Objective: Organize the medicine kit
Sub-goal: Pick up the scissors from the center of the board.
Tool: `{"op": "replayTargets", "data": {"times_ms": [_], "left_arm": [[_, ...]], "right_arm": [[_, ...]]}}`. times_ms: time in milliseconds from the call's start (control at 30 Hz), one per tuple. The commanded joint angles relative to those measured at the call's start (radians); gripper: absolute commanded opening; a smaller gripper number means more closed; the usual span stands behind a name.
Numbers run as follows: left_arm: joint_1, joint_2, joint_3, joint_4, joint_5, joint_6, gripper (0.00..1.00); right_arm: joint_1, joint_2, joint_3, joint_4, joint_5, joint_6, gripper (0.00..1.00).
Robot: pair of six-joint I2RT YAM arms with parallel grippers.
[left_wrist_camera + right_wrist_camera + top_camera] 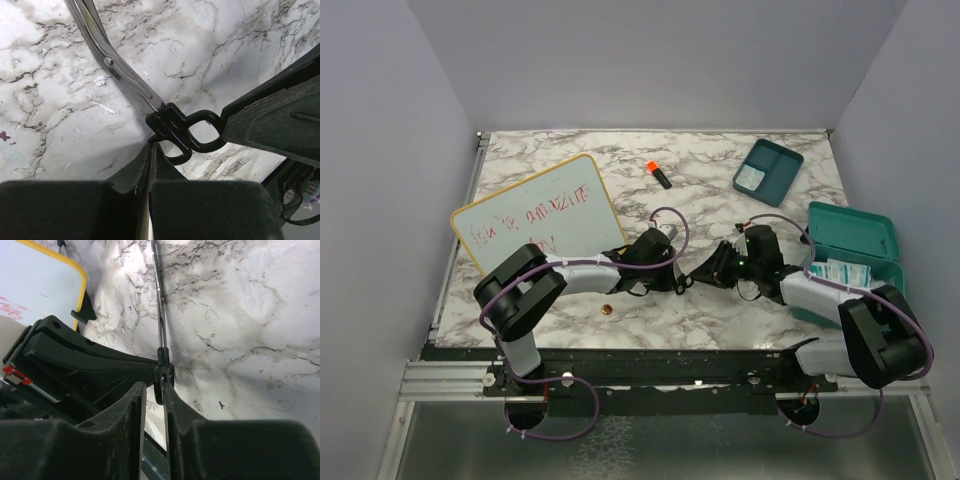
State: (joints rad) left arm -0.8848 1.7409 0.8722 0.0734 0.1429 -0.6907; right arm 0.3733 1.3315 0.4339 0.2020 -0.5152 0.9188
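Observation:
A pair of scissors (122,72) with steel blades and black handle rings hangs over the marble table (720,190), standing on edge. My left gripper (152,142) is shut on one handle ring at its fingertips. My right gripper (155,387) meets it from the right. Its jaws stand a little apart with the other handle ring (163,377) between the tips, resting against the right finger. The teal medicine kit case (852,232) lies open at the right edge with white packets (840,270) inside. Its matching tray (770,168) sits at the back right.
A yellow-framed whiteboard (535,220) with red writing lies at the left. An orange-capped marker (658,174) lies at the back centre. A small brown speck (607,310) sits near the front edge. Both arms crowd the table's middle.

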Motion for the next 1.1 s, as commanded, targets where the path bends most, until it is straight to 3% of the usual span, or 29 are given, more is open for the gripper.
{"op": "replayTargets", "data": {"times_ms": [0,367,667,767,1067], "left_arm": [[-0.006,-0.014,-0.036,-0.019,-0.002,0.019,0.0],[-0.005,-0.021,-0.051,-0.003,-0.002,0.016,0.0],[-0.005,-0.037,-0.05,0.003,0.001,0.017,0.02],[-0.005,-0.046,-0.048,0.002,-0.002,0.019,0.03],[-0.005,-0.132,-0.018,-0.049,-0.001,0.032,0.23]], "right_arm": [[0.006,-0.014,0.022,-0.067,0.078,-0.064,0.24],[0.006,0.061,0.026,0.008,0.008,-0.07,0.28],[0.006,0.057,0.023,0.03,-0.03,-0.066,0.01],[0.006,0.055,0.025,0.037,-0.052,-0.066,0.01],[0.005,-0.023,0.08,-0.11,0.048,-0.111,0.01]]}}
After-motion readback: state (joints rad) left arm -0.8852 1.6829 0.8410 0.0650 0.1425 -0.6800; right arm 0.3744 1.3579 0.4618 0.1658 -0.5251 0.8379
